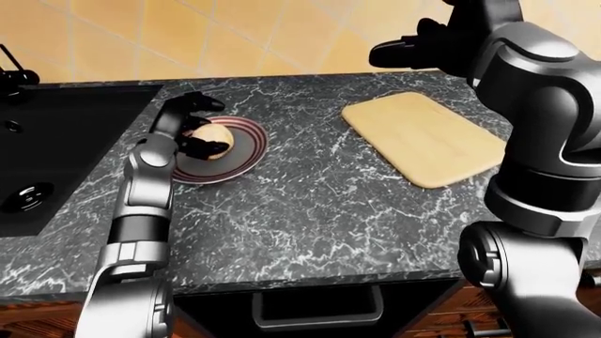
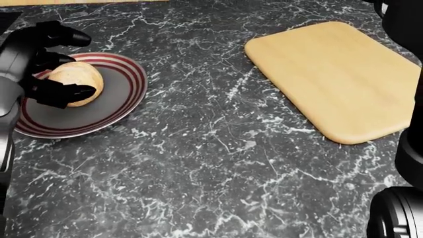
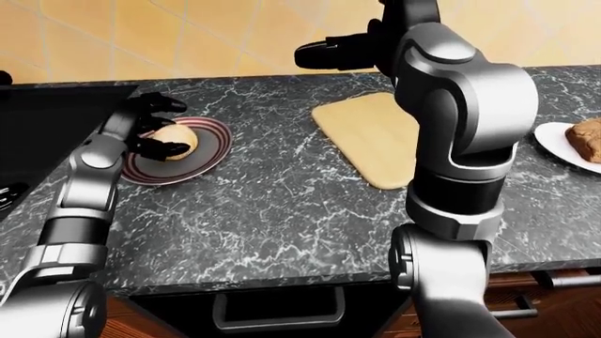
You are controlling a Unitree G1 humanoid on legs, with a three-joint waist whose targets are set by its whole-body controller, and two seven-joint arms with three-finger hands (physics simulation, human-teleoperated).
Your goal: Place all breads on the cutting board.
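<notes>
A pale round bread roll [image 2: 78,82] lies on a red-striped grey plate [image 2: 122,96] at the left of the head view. My left hand [image 2: 56,64] reaches over the plate's left side. Its open fingers [image 2: 63,35] stand above and below the roll, and the lower one lies against it. The wooden cutting board [image 2: 337,79] lies bare at the right. My right hand [image 1: 409,49] is raised above the counter's far edge, empty, with its fingers spread. A brown bread [image 3: 587,135] lies on a white plate [image 3: 556,141] at the far right of the right-eye view.
A black sink [image 1: 56,155] with a faucet [image 1: 14,74] takes up the counter's left end. My right arm [image 3: 460,141] stands tall before the board in the right-eye view. A drawer handle [image 1: 315,310] shows under the counter's near edge.
</notes>
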